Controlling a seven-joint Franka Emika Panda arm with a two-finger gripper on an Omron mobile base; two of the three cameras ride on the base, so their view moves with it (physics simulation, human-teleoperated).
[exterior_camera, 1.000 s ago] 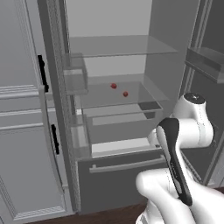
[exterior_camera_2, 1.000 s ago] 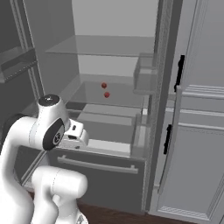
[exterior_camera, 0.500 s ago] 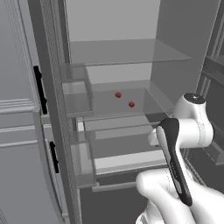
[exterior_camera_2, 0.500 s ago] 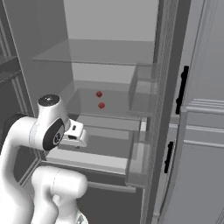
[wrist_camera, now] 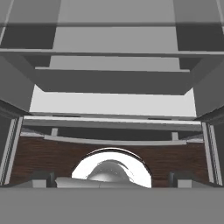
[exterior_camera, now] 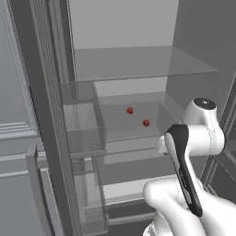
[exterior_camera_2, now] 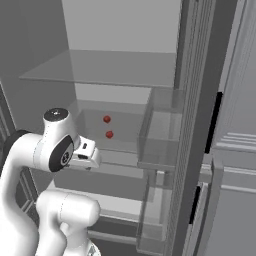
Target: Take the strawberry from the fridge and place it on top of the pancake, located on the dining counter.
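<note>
Since the earlier pictures the whole scene has grown larger and slid in both base views. That is the base driving closer to the open fridge (exterior_camera: 120, 60), not the things moving; the arm keeps the same folded pose throughout.

In the left base view, two small red items lie on the middle glass shelf (exterior_camera: 138, 131), one further back (exterior_camera: 130, 110) and one nearer the front (exterior_camera: 146, 122), a little apart. Either could be the strawberry; they are too small to tell apart. They sit deep in the shelf, so the arm will probably have to reach well in. The door bin (exterior_camera: 83, 120) stands at the left of the opening, on the swung-open door. The white arm (exterior_camera: 193, 138) is tucked at the lower right, likely to keep it clear while the base closes in.

In the right base view, the same two red items show, the back one (exterior_camera_2: 107, 119) above the front one (exterior_camera_2: 109, 134), with the glass shelf above them (exterior_camera_2: 100, 70) and the door bin (exterior_camera_2: 162, 130) to the right. The arm's wrist (exterior_camera_2: 82, 154) sits below and in front of that shelf, well apart from the fruit.

In the hand view, the camera looks down at the fridge's lower front and a strip of dark wooden floor (wrist_camera: 43, 157). The gripper (wrist_camera: 112, 179) holds nothing, and its two finger tips stand far apart at the bottom corners, so the jaws are fully spread. The pick has not begun.
</note>
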